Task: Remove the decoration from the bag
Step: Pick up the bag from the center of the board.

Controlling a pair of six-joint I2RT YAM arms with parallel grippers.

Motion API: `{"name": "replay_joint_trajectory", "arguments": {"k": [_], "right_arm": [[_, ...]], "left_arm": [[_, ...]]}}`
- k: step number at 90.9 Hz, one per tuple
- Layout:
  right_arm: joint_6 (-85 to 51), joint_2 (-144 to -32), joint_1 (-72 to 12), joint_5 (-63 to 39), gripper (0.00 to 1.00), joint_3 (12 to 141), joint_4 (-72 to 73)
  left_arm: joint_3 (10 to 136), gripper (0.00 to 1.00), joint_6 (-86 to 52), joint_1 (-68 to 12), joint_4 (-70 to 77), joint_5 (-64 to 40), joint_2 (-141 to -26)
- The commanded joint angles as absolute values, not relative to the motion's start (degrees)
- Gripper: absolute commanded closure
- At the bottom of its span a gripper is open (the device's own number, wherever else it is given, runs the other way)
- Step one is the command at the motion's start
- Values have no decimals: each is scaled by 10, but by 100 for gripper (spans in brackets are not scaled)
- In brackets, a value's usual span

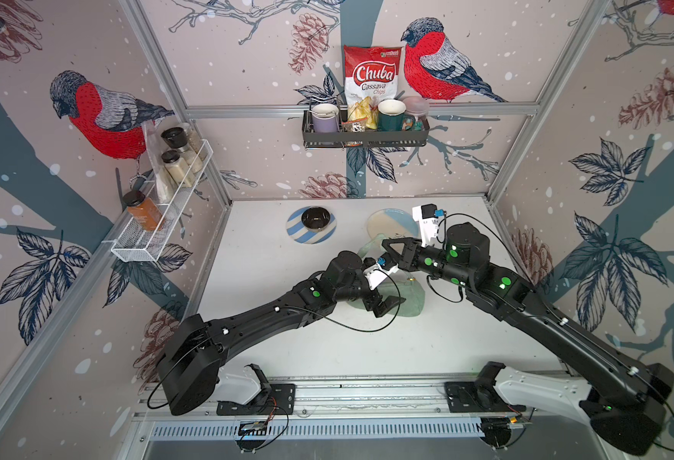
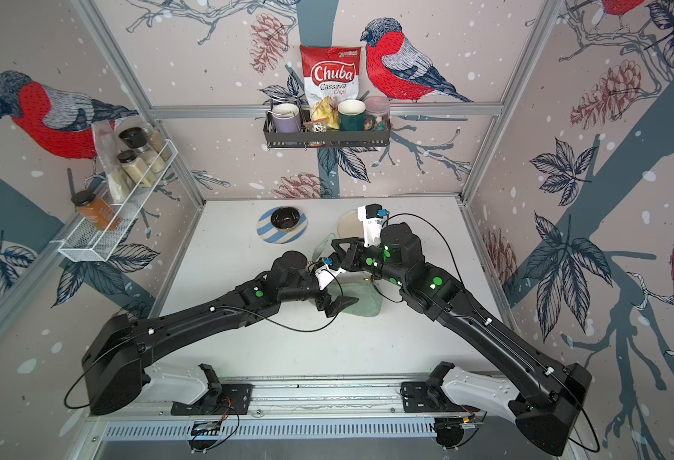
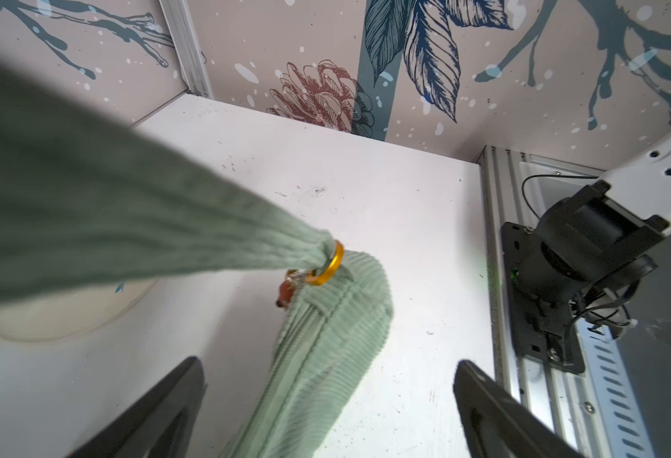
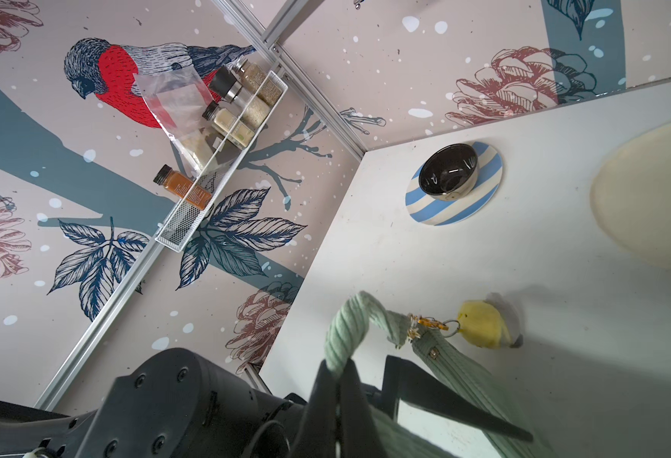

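The bag [image 1: 409,298] [image 2: 369,304], a sage-green corduroy pouch, lies mid-table under both arms. My right gripper [image 4: 341,368] [image 1: 385,242] is shut on its green strap [image 4: 349,329], holding a loop of it above the table. The decoration [image 4: 482,323], a soft yellow charm, hangs by a small key ring from the gold clasp [image 4: 425,321] at the bag's end. My left gripper [image 3: 329,396] [image 1: 387,304] is open and low over the bag [image 3: 325,357], a finger [image 3: 159,408] on each side without gripping. The strap meets a gold ring [image 3: 331,263] there.
A blue-striped plate [image 1: 295,233] holding a black bowl [image 1: 316,219] and a cream plate [image 1: 393,225] sit at the back of the table. A black shelf [image 1: 365,137] with cups and a chips bag hangs on the back wall. A wire spice rack [image 1: 160,223] juts from the left wall.
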State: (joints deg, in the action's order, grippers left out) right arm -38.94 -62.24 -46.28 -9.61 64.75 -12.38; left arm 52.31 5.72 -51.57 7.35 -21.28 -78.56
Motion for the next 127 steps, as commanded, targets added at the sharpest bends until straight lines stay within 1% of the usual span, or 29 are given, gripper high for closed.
{"name": "replay_joint_trajectory", "arguments": {"k": [1, 11, 20, 29, 36, 39, 44, 47, 53, 58, 69, 75, 82, 90, 95, 102, 108, 112, 116, 119, 122, 127], "right_arm": [[-401, -620, -462, -105, 100, 643, -78], [-432, -616, -463, -92, 100, 626, -52], [-472, -605, -465, -66, 100, 601, -17], [-492, -601, -466, -45, 100, 589, -1], [-495, -603, -470, -38, 100, 589, 3], [-493, -603, -471, -34, 100, 589, 4], [-491, -605, -473, -31, 100, 589, 4], [-490, -606, -474, -28, 100, 590, 3], [-488, -608, -475, -24, 100, 591, 2], [-488, -607, -477, -20, 100, 589, 3], [-487, -614, -479, -20, 100, 587, 11], [-483, -615, -478, -21, 100, 586, 10], [-478, -613, -478, -22, 100, 582, 9], [-476, -609, -474, -27, 100, 577, 13], [-476, -608, -473, -36, 100, 576, 18], [-472, -609, -471, -49, 96, 578, 19], [-464, -610, -465, -66, 88, 583, 15], [-458, -608, -457, -80, 78, 585, 9], [-452, -603, -444, -102, 65, 585, 7], [-446, -598, -429, -125, 59, 583, 6], [-441, -593, -415, -151, 54, 581, 3], [-423, -583, -380, -198, 48, 574, -7]], "left_arm": [[526, 3, 7, -518, 111, -237, -798], [531, 6, -60, -520, 169, -190, -831], [532, 10, -68, -527, 193, -142, -847], [532, 15, -68, -528, 200, -131, -851], [532, 26, -67, -528, 196, -137, -853], [533, 34, -66, -528, 192, -141, -853], [531, 45, -66, -528, 187, -145, -852], [529, 49, -67, -528, 186, -150, -849], [525, 53, -70, -528, 184, -161, -844], [526, 58, -74, -528, 184, -170, -841], [524, 78, -74, -527, 190, -181, -839], [521, 85, -71, -524, 192, -185, -837], [518, 90, -71, -519, 197, -193, -832], [515, 100, -67, -509, 204, -201, -829], [514, 100, -60, -502, 203, -207, -828], [511, 100, -43, -492, 203, -222, -825], [504, 100, -30, -481, 211, -237, -820], [499, 100, -18, -473, 220, -257, -818], [492, 100, -6, -464, 229, -276, -813], [484, 100, 4, -458, 239, -286, -811], [476, 100, 11, -451, 249, -296, -808], [465, 100, 21, -439, 267, -318, -804]]}}
